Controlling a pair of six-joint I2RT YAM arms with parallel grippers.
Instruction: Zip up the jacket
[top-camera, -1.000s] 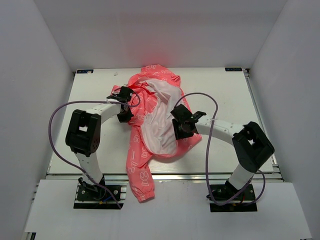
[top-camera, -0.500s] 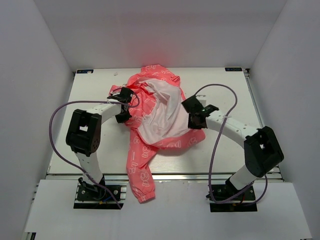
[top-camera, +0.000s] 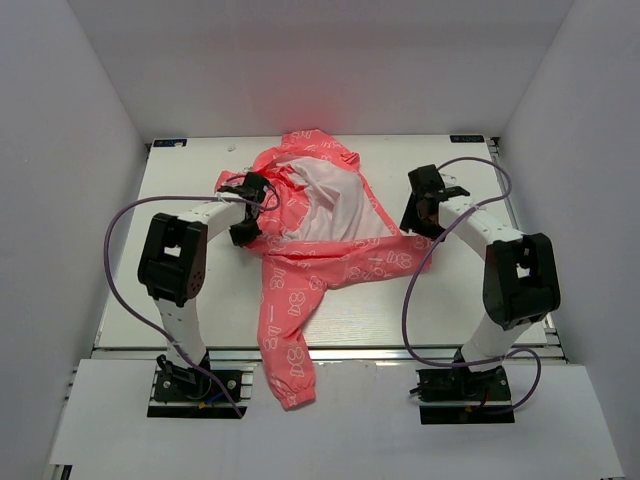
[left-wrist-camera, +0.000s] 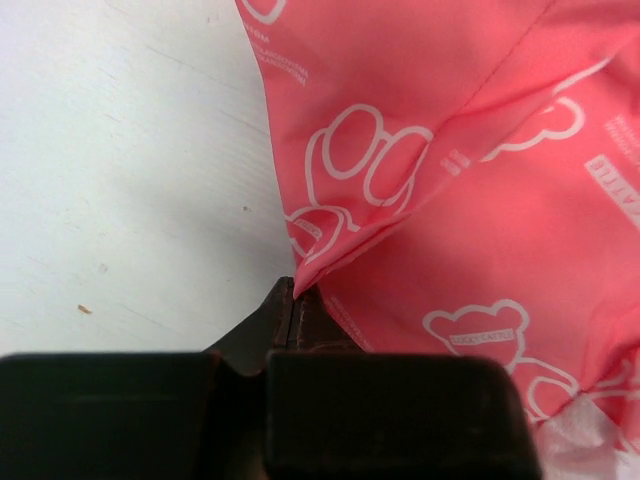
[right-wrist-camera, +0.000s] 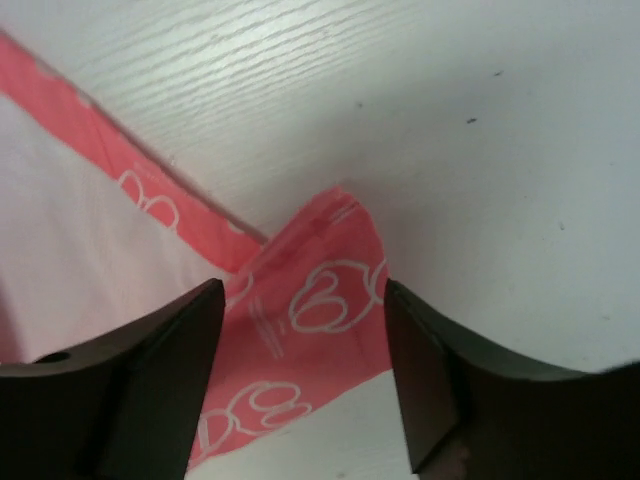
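Observation:
The coral-pink jacket lies open on the table with its white lining facing up. One sleeve trails past the near edge. My left gripper is at the jacket's left edge; in the left wrist view it is shut on a pinched fold of the jacket. My right gripper hovers at the jacket's right corner. In the right wrist view it stands open, with that corner lying flat between its fingers. I cannot make out the zipper.
The white table is boxed in by white walls on the left, back and right. Purple cables loop from both arms; the right one hangs over the table's near right part.
My right gripper swung right and back, pulling the jacket's right front out flat, then opened and let it go. The left gripper stays shut on the left edge.

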